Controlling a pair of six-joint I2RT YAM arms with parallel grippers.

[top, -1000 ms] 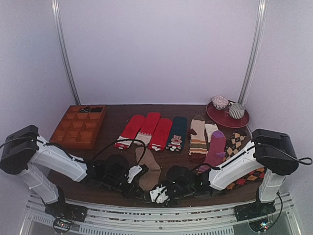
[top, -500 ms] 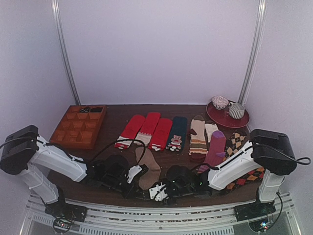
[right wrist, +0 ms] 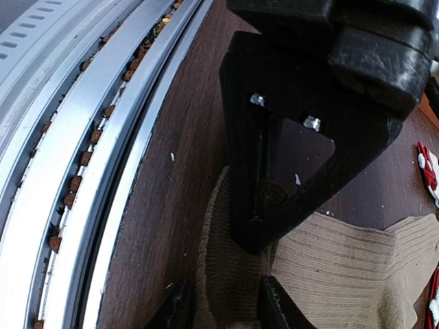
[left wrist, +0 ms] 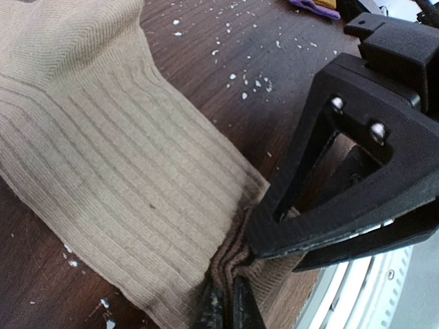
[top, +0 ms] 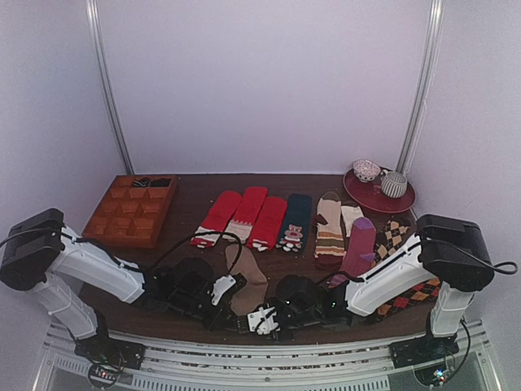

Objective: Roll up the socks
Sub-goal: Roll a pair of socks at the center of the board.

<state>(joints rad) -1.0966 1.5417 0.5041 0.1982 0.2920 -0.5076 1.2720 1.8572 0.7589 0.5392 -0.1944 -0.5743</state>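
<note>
The tan-brown socks lie flat near the table's front edge, cuffs toward the arms. In the left wrist view the ribbed socks spread to the upper left. My left gripper is shut on the stacked cuff edges at one corner. The right gripper's black frame hangs just beside it. In the right wrist view my right gripper straddles a bunched fold of the socks' cuff, and both fingers press on it. The left gripper's frame stands right above that fold. From above, both grippers meet at the cuff.
Behind lie red socks, a dark sock with a bear, striped beige socks, a purple sock and argyle socks. A wooden compartment tray sits back left, a red plate with cups back right. Metal rails edge the table.
My right gripper has slid a little left along the front edge onto the socks' cuff and its jaws have narrowed. The left arm has held still with its grip.
</note>
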